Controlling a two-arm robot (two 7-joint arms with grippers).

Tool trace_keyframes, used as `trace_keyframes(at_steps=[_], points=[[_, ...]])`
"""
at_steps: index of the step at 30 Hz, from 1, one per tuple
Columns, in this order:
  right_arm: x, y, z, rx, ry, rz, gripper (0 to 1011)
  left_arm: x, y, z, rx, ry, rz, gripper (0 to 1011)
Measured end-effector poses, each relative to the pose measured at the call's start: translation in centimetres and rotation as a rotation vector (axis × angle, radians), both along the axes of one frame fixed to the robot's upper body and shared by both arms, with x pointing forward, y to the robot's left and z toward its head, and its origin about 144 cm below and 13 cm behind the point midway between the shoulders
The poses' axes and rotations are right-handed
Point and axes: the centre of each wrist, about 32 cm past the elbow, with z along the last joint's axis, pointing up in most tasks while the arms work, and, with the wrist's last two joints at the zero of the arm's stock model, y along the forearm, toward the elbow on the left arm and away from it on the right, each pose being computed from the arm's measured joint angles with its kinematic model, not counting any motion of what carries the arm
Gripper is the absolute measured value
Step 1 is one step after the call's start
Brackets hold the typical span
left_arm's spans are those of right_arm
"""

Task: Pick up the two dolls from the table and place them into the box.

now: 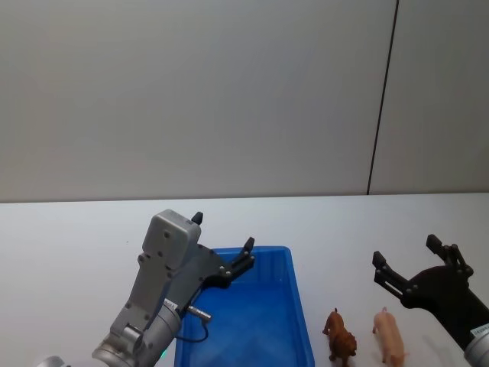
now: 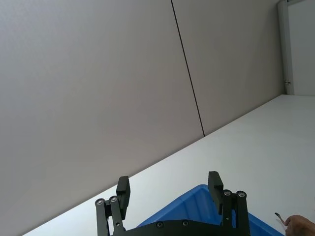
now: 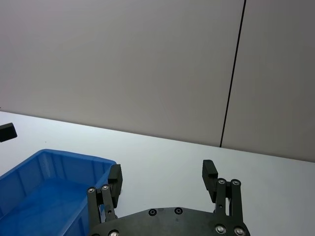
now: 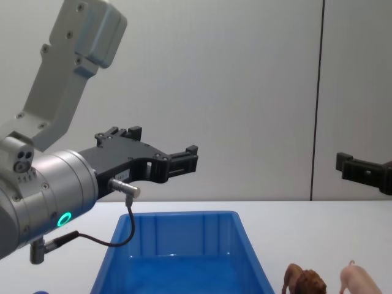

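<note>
Where the plain white flat tabletop (image 1: 76, 245) meets the lower right of the head view, the two dolls stand side by side, near but apart. One is a small brown toy lion with a shaggy mane (image 1: 339, 338); to its right is a pale pink toy pig (image 1: 390, 339). Both are upright and outside the bin.

Judged light, rigid moulded figures, smooth and likely slippery. The legs are too thin to grip, so take each across the flanks.

Just left of the lion, lower centre, sits the bright blue rectangular plastic bin (image 1: 299, 306), with sloped walls and nothing inside. The left gripper (image 1: 223, 232) hangs over its far left corner, fingers spread, holding nothing. The right gripper (image 1: 405, 250) hovers above and beyond the pig, also spread and carrying nothing.

In the way:
- The bin's right wall is close beside the lion.
- The gap between the animals is narrow, so a finger lowered for one may topple the other.

Farthest back is a grey wall with a dark vertical seam (image 1: 382, 99).
</note>
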Motion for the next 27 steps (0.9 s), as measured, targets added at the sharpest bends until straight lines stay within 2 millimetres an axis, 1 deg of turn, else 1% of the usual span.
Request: trace_keyframes(at_steps=[27], points=[[0.02, -0.05, -0.03, -0.001, 0.001, 0.0, 1001, 0.0, 0.0, 0.0, 0.0, 0.0, 0.0, 1001]])
